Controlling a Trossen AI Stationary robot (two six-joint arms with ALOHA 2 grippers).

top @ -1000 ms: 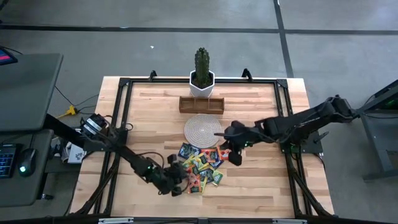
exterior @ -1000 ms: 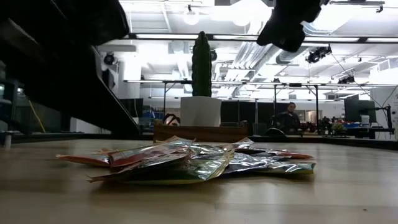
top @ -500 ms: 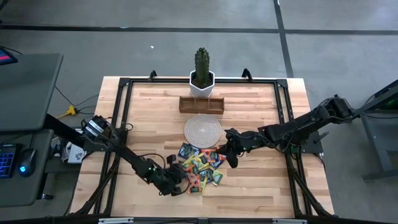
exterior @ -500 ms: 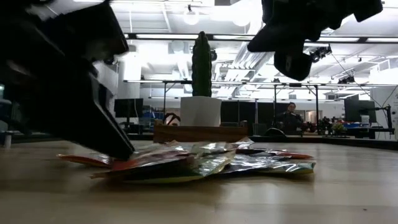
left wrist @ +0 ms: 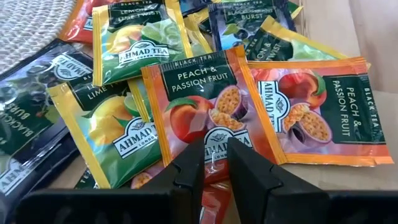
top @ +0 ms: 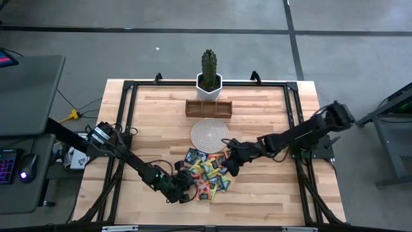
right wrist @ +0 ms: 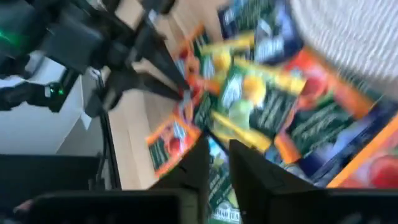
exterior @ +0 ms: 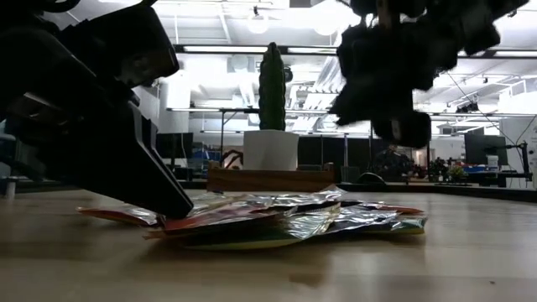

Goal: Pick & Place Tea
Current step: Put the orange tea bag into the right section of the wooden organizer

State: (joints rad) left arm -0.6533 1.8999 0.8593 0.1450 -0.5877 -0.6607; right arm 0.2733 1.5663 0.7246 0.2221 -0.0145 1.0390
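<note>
Sachets of tea (top: pixel 207 173) lie heaped on the table (top: pixel 270 193) just in front of the round mat (top: pixel 210 133), and at their near edge I see my left gripper (top: pixel 187 191) down on the pile, fingers slightly parted astride the rim of a peach sachet (left wrist: pixel 208 112) in its wrist view, though I cannot tell whether it grips. Right gripper (top: pixel 226 169) hangs low over the pile's far side, fingers narrowly apart around nothing; its wrist picture is blurred. Low view shows both grippers.

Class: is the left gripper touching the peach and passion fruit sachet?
Touching. The left wrist view shows the left gripper with its fingertips on the peach sachet's lower edge.
</note>
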